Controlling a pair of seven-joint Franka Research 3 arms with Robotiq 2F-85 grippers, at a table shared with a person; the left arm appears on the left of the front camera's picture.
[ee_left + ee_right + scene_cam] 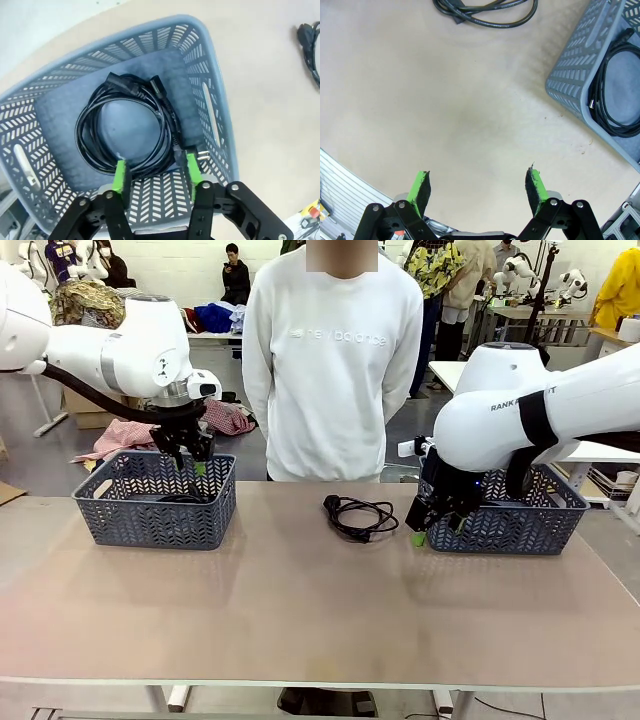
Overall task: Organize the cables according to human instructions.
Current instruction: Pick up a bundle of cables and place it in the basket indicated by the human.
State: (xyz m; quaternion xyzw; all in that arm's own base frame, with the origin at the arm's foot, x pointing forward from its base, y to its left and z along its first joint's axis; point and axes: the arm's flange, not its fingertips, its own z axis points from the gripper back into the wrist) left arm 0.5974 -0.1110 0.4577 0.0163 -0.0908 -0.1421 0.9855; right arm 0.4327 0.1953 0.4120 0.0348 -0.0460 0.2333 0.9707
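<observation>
The loose cable [358,515] lies mid-frame, long axis left-right, just left of my right gripper [432,532], jaws spread wide and empty, so I judge it nearer than my left gripper [196,462], parted above the coiled cable [125,86] in the left-frame basket [150,515].

Beige table [300,610], white wall [180,265] (far back), grey floor [40,465]

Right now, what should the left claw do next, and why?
Probably lift straight up out of the basket: the left claw stands open and the coiled cord lies loose on the basket floor, not gripped. Another cord waits on the table.
</observation>
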